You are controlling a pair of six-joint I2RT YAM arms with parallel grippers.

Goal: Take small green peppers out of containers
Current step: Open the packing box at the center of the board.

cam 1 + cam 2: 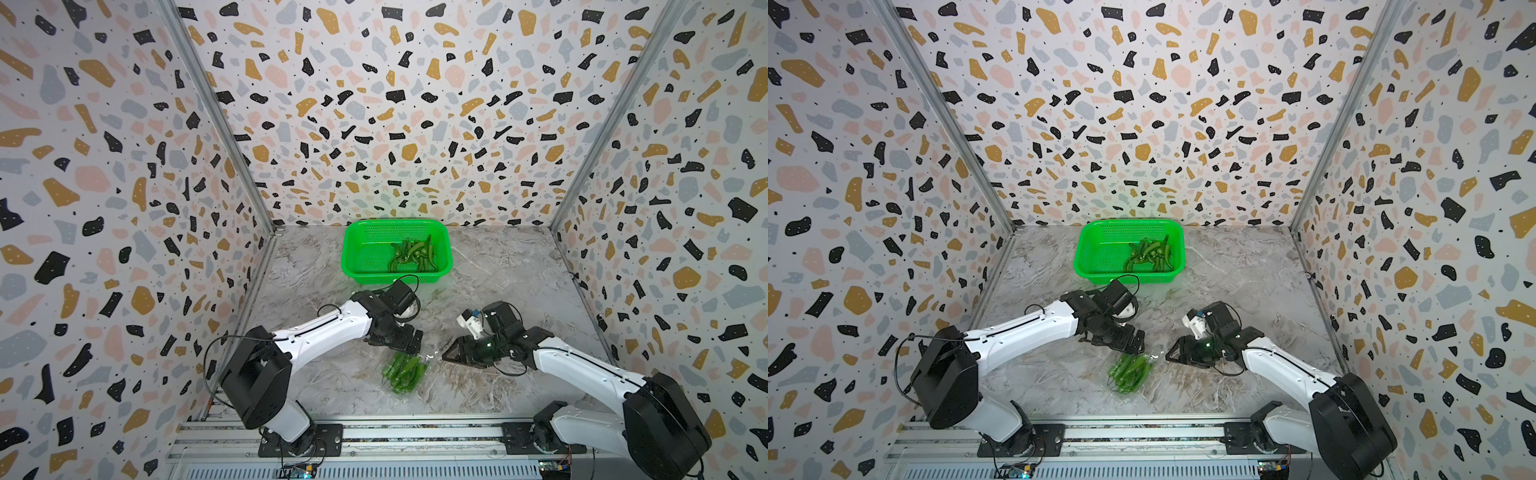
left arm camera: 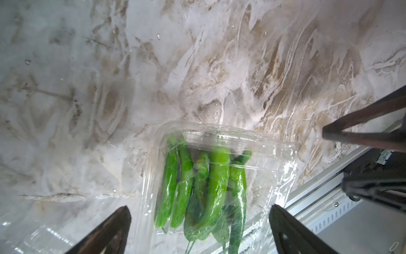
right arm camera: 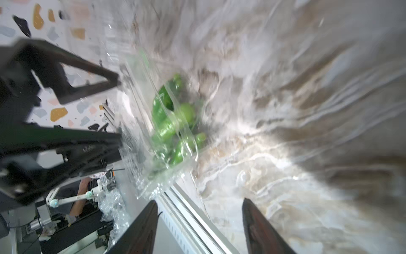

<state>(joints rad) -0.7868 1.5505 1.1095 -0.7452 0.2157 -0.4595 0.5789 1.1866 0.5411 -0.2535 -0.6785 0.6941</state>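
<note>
One clear plastic container (image 1: 392, 388) (image 1: 1119, 388) lies near the table's front, packed with small green peppers (image 1: 403, 370) (image 1: 1129, 370). My left gripper (image 1: 409, 349) (image 1: 1133, 347) hangs open just over its far end. In the left wrist view the fingers straddle the container (image 2: 270, 167) and its peppers (image 2: 217, 176), left gripper (image 2: 200, 208) touching neither. My right gripper (image 1: 446, 355) (image 1: 1170, 355) is open and empty, just right of the pack. The right wrist view shows the right gripper (image 3: 200, 201) short of the container (image 3: 140, 167), with peppers (image 3: 171, 123) inside.
A bright green basket (image 1: 345, 257) (image 1: 1077, 257) at the back centre holds several loose peppers (image 1: 413, 253) (image 1: 1148, 253). Crumpled clear plastic (image 3: 112, 204) lies beyond the front rail (image 1: 374, 434). More clear film (image 2: 44, 237) lies beside the left fingers. Patterned walls close three sides.
</note>
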